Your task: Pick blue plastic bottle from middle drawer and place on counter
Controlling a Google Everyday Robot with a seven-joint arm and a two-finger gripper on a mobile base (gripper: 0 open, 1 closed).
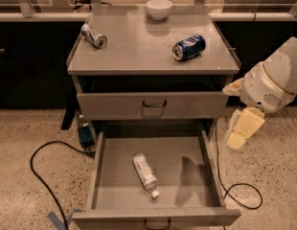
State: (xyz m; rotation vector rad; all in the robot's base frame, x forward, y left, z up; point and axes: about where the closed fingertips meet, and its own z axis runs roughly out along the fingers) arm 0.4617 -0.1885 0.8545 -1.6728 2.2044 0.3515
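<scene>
Off the right-hand wall of the middle drawer (97, 172), as the camera sees it, the pincer (242, 128) hangs from the pale arm (275, 80) above the speckled floor. It is outside the drawer and level with the drawer's rear part. It holds nothing and touches nothing. Its fingers stand apart.

That drawer is pulled fully out. The blue plastic bottle (144, 170) lies flat on the drawer's floor, near the middle and a little toward its left wall, with the white cap pointing at the drawer's front. Directly above the drawer's rear edge sits the closed upper drawer (119, 105). Above that is the bench (139, 49), which carries a dark blue can (188, 47) on its side, a silver can (94, 35) on its side, and a white bowl (159, 8). A black cable (37, 163) curls on the floor off the drawer's left wall.
</scene>
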